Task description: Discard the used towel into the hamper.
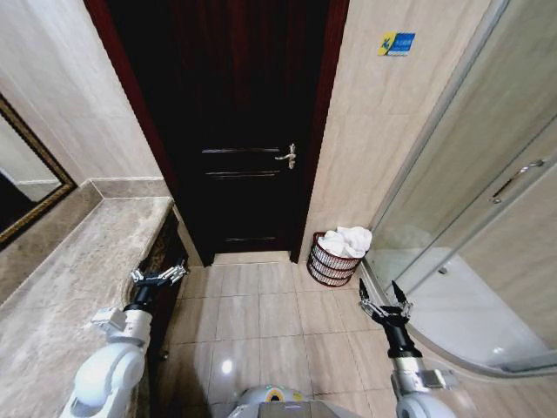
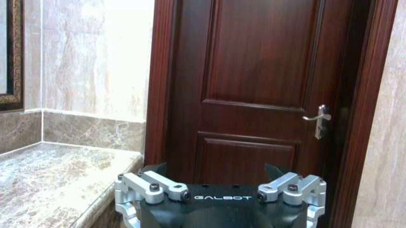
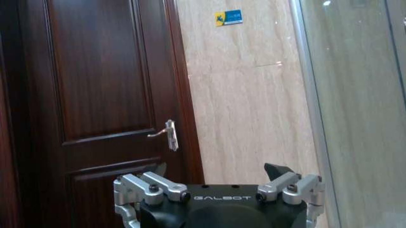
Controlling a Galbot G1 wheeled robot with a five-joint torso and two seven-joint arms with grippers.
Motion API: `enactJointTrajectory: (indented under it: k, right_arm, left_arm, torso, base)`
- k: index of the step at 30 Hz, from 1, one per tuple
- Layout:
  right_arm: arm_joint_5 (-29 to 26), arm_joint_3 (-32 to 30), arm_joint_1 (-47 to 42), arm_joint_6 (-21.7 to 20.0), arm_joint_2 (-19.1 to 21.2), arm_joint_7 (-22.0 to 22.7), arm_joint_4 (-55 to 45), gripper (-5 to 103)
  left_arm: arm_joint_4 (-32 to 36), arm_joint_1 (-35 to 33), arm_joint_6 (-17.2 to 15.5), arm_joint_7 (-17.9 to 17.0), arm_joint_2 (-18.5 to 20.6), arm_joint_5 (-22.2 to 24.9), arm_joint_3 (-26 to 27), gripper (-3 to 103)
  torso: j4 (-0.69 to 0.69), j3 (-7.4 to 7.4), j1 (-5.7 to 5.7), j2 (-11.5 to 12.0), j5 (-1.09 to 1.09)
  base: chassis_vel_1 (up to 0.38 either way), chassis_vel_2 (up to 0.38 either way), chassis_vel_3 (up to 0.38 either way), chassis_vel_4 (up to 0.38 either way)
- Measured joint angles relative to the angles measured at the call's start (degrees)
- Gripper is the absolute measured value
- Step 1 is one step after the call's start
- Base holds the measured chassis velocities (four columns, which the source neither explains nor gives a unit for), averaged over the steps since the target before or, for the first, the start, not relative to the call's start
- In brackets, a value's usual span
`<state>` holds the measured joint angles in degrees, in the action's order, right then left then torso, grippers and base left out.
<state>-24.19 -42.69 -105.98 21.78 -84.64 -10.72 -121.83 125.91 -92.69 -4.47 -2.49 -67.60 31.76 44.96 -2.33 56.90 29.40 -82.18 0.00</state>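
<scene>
The hamper (image 1: 334,259) stands on the tiled floor (image 1: 261,318) in the corner between the dark wooden door (image 1: 235,131) and the glass shower enclosure (image 1: 470,218), close against the beige tiled wall (image 1: 383,122). It is a small round basket of dark reddish-brown openwork, narrowing toward its base, with a rim at the top. A white towel (image 1: 345,241) lies bunched in it, heaped above the rim. The left end effector (image 1: 159,277) hangs beside the edge of the marble surface (image 1: 78,287), its fingers spread wide and holding nothing; in the left wrist view it (image 2: 221,183) faces the door, level with the lower panel. The right end effector (image 1: 385,304) hangs over the floor near the shower's curved threshold, well short of the hamper, fingers likewise spread wide and empty; in the right wrist view it (image 3: 219,183) faces the door handle (image 3: 166,134) and the wall.
</scene>
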Motion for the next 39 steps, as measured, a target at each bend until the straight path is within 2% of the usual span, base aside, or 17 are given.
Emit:
enactJointTrajectory:
  k: [39]
  right_arm:
    - [0.0,0.0,0.0,0.0,0.0,0.0,0.0,100]
  left_arm:
    - [0.0,0.0,0.0,0.0,0.0,0.0,0.0,100]
  torso:
    - [0.0,0.0,0.0,0.0,0.0]
  base:
    - [0.0,0.0,0.0,0.0]
